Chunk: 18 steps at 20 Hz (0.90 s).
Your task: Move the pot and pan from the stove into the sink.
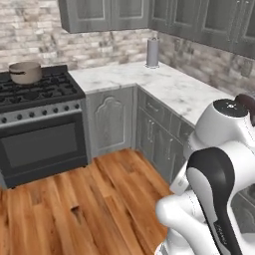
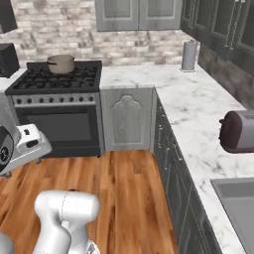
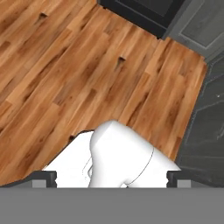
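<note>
Parked well back from the stove [image 1: 37, 104], gripper [image 3: 111, 177] released and empty, aimed down at the wood floor [image 3: 65, 78]; pot [image 1: 25, 72] waiting on the stove's back-left corner, sink [image 2: 238, 201] close by along the desk's [image 2: 198, 114] right run.

- The sink [image 2: 238, 208] is cut off by the right base view's right and bottom edges.
- The stove [image 1: 40, 124] runs off the left edge of the left base view.
- The pot [image 1: 25, 72] is too small to show what it holds.
- A dark appliance [image 2: 7, 59] beside the stove is cropped at the left edge.
- The toaster [image 2: 238, 131] on the bench [image 2: 198, 109] is clipped by the right edge.
</note>
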### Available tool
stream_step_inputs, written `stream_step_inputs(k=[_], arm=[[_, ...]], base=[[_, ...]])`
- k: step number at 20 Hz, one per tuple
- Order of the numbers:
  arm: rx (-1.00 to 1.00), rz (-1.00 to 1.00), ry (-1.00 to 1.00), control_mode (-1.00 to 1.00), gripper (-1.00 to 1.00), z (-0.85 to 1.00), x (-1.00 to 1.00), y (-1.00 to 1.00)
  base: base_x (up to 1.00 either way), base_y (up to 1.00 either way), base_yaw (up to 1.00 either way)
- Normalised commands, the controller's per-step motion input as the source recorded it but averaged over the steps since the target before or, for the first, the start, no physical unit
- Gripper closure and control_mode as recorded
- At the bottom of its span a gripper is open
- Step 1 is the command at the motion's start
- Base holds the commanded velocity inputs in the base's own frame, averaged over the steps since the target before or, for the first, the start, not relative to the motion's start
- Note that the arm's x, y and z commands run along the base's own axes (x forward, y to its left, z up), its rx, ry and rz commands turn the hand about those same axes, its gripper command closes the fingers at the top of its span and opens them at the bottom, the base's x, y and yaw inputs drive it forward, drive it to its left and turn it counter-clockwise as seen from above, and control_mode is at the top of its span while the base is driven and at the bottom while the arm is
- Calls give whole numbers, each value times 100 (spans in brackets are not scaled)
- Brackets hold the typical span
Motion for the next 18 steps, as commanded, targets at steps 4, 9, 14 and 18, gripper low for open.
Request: stream_step_inputs(k=[4,9,14,18], arm=[[0,0,0,100,-100,0,0,0],[0,0,0,100,-100,0,0,0],[0,0,0,100,-100,0,0,0],[0,0,0,100,-100,0,0,0]], base=[[96,30,-6],[95,32,-5],[95,33,-5],[93,32,-4]])
